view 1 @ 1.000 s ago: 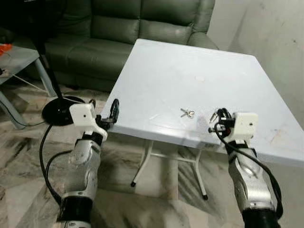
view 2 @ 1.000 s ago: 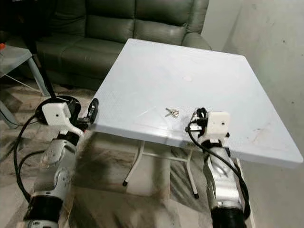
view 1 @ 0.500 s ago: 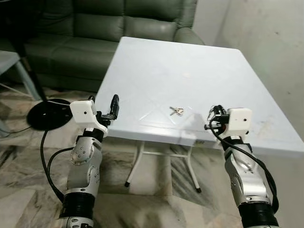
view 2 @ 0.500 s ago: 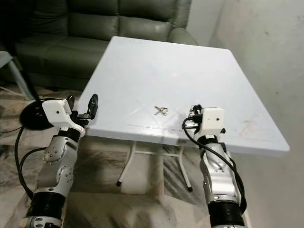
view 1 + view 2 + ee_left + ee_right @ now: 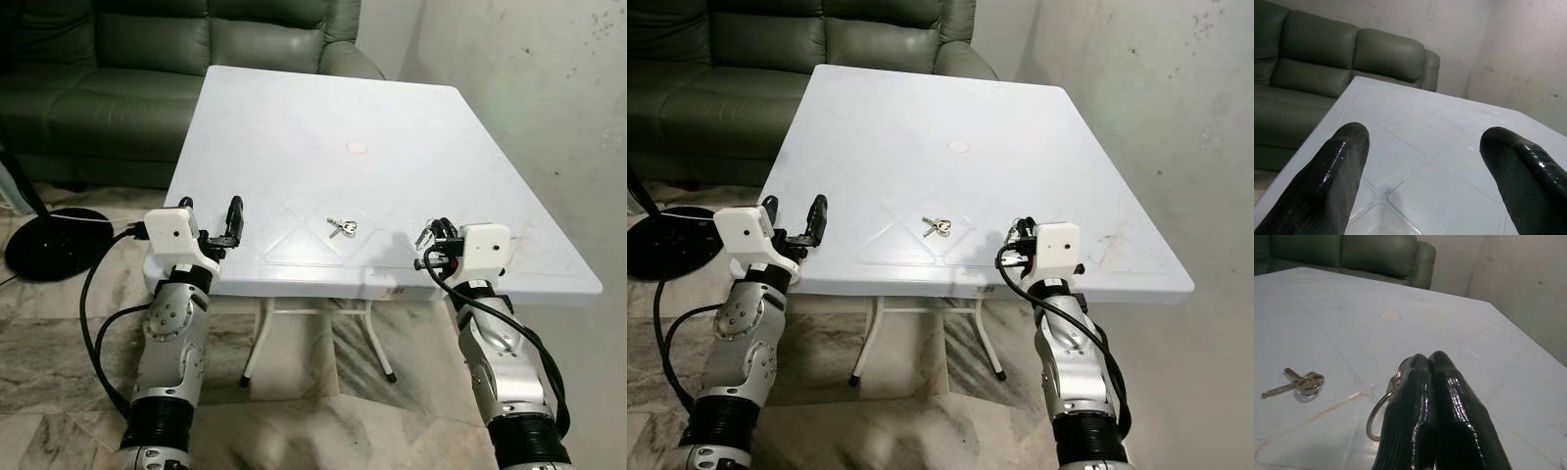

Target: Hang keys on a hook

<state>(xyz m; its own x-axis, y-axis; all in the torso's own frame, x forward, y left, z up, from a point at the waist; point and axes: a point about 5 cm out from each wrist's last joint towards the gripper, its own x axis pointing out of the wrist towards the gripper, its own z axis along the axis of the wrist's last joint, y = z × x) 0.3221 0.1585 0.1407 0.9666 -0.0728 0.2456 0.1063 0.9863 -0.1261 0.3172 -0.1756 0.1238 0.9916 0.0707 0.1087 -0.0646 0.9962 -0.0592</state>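
Nearby, the right pincer (image 5: 1431, 363) is clenched on a key ring (image 5: 1377, 412), loose keys (image 5: 1297, 384) lying apart on the table (image 5: 323, 127).

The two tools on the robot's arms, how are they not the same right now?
The left tool has its black fingers spread wide with nothing between them; the right tool has its fingers pressed together on a metal key ring. The left tool sits over the white table's left front corner; the right tool sits over its front edge, right of the loose keys. Both point out across the table.
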